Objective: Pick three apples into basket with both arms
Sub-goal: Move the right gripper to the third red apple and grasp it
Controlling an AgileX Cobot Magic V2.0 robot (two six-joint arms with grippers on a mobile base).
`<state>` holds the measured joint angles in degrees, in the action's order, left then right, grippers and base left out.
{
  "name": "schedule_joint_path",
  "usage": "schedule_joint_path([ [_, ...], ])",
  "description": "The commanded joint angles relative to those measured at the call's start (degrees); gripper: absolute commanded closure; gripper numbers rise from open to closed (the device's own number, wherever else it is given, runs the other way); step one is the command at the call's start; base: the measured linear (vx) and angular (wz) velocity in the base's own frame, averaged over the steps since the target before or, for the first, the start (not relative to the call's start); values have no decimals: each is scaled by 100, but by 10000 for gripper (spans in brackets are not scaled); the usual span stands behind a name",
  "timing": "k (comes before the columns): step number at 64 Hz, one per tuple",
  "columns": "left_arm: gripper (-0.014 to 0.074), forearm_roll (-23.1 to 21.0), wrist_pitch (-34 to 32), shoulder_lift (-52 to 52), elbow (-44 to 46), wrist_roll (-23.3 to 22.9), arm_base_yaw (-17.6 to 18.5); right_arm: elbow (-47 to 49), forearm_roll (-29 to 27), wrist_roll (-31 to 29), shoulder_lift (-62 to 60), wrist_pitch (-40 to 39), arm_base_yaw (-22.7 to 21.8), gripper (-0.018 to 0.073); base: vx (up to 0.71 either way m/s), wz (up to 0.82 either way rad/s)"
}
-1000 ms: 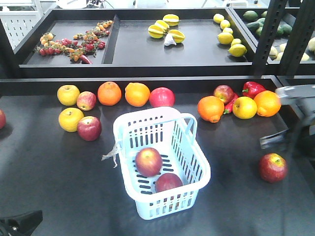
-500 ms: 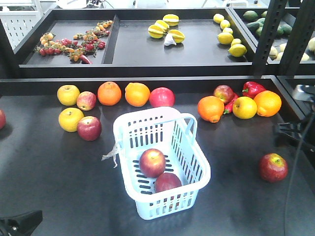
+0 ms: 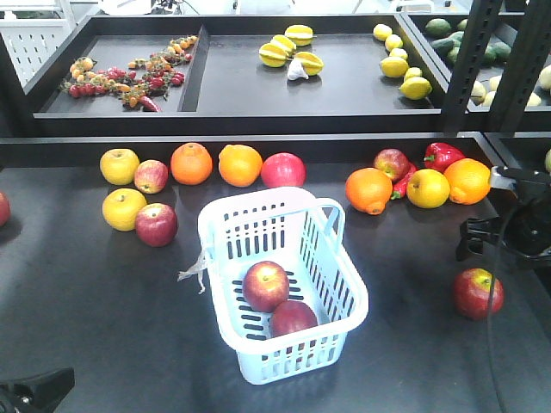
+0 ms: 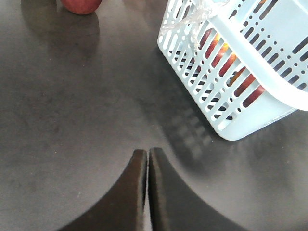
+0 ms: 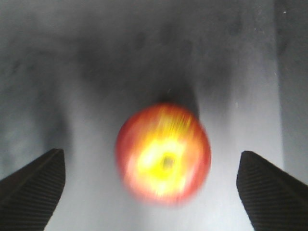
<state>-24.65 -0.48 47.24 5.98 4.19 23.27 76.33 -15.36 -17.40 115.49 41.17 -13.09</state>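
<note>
While my left gripper rests low at the near-left of the table, fingers pressed together on nothing, it plays no part yet. Stray red apple sits well left of the basket, beside a yellow apple; risk there is confusion with the yellow fruit if I go for it later.

Basket mid-table, two dark red apples inside: one near the centre, one toward the near wall. Both loose on the floor; a hard drop of the next could jolt them or shove the light basket.

Third apple lies on the table well right of the basket. My right gripper hangs above it, fingers wide apart, apple centred between them in the wrist view, not touched. That view is blurred, so depth is uncertain.

Risks as I judge them: closing too high and pinching the rounded top, squirting the apple away; a fingertip nudging it on descent so it rolls toward the right edge; the dangling cable near the apple brushing it.
</note>
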Motion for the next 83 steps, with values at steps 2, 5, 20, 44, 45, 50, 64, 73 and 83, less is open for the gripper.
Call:
schedule_joint_path([
  [2,604,-38,-309,-29,122,-37,6,394,33,87,-2,-5,-46,-114,0,0],
  [5,604,-38,-309,-29,122,-37,6,467,33,87,103,37,-46,-109,0,0],
  [20,604,-38,-309,-29,122,-37,6,590,33,104,596,210,-46,-97,0,0],
  [44,604,-38,-309,-29,122,-37,6,724,6,214,789,417,-46,88,0,0],
  [45,604,-38,-309,-29,122,-37,6,748,1,214,789,485,-46,104,0,0],
  [50,604,-38,-309,-29,122,-37,6,942,-12,214,768,766,-46,195,0,0],
  [64,604,-38,-309,-29,122,-37,6,1680,-471,-48,381,2146,-46,456,0,0],
  [73,604,-38,-309,-29,122,-37,6,1874,-1264,-500,-268,2708,-46,575,0,0],
  [83,604,-38,-309,-29,122,-37,6,1868,-1677,-607,-975,3261,201,566,0,0],
])
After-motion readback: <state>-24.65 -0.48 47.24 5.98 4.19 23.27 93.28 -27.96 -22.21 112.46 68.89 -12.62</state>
